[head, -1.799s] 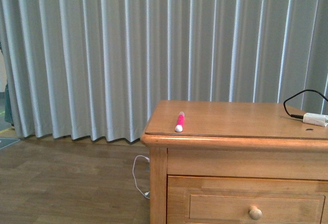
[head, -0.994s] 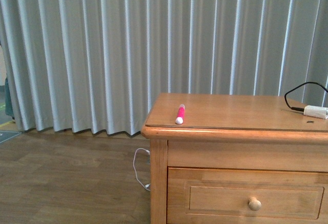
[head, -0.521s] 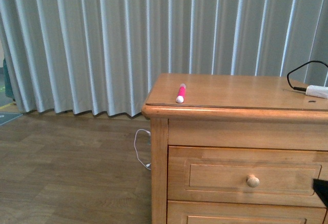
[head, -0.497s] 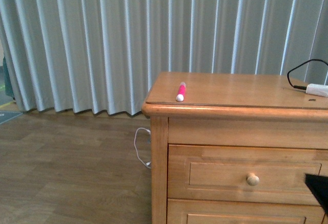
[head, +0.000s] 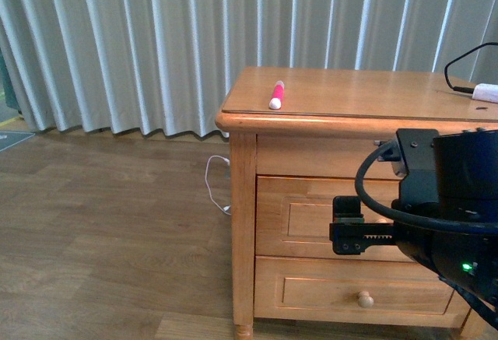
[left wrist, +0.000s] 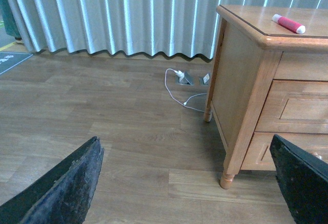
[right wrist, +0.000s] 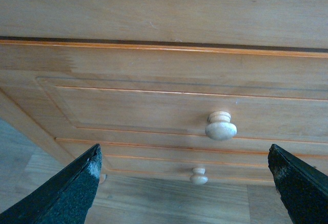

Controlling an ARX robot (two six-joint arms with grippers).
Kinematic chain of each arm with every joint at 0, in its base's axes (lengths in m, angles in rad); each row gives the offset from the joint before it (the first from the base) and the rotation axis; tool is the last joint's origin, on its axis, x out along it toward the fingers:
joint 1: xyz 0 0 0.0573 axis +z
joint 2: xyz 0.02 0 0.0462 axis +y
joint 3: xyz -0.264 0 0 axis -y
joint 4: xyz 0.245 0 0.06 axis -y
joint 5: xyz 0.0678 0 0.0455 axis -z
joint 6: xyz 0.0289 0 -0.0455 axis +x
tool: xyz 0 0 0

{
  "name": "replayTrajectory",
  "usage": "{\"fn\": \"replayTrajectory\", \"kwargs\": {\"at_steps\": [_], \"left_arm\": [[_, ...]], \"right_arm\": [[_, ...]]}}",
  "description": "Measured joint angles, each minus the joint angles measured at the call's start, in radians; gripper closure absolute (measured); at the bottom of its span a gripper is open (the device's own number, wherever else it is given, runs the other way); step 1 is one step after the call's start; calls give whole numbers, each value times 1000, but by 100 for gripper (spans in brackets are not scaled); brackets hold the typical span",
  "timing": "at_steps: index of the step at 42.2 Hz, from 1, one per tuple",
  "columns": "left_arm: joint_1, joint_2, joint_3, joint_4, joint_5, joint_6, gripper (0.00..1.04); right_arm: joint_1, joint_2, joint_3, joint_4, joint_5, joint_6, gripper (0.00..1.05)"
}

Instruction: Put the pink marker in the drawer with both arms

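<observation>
- The pink marker (head: pixel 276 95) lies flat on top of the wooden cabinet (head: pixel 243 223). In the front view it is a bit above the middle of the frame, near the cabinet's front left corner. Its white end points to the front edge.
- Nothing touches the marker.
- The drawer (head: pixel 296 215) is the top one, and it is closed. In the front view it sits right of the middle, partly hidden by the right arm (head: pixel 443 200).
- The right gripper (right wrist: pixel 183 149) is spread wide and holds nothing. It faces the drawer's round knob (right wrist: pixel 221 125) but does not touch it.
- The left gripper (left wrist: pixel 184 139) is also spread wide and empty. It hangs over the floor (left wrist: pixel 102 111), well apart from the cabinet.
- The marker looks small, light and hard, so I think it will not bend or break.
- It is round and smooth, so it may roll or slip if it is bumped.
- The best place to pinch it is likely the middle of the pink part, from both sides.
- The drawer must be pulled open by its knob first.
</observation>
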Motion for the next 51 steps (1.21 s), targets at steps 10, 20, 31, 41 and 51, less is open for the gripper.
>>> {"fn": "replayTrajectory", "kwargs": {"at_steps": [10, 20, 31, 41, 51], "left_arm": [[0, 0, 0, 0, 0, 0, 6], [0, 0, 0, 0, 0, 0, 6], [0, 0, 0, 0, 0, 0, 6], [0, 0, 0, 0, 0, 0, 6], [0, 0, 0, 0, 0, 0, 6]], "right_arm": [[-29, 182, 190, -33, 32, -35, 9], [-67, 248, 251, -43, 33, -39, 9], [-73, 277, 267, -46, 31, -40, 10], [-73, 280, 268, -39, 35, -40, 48], [-79, 279, 256, -34, 40, -39, 80]]}}
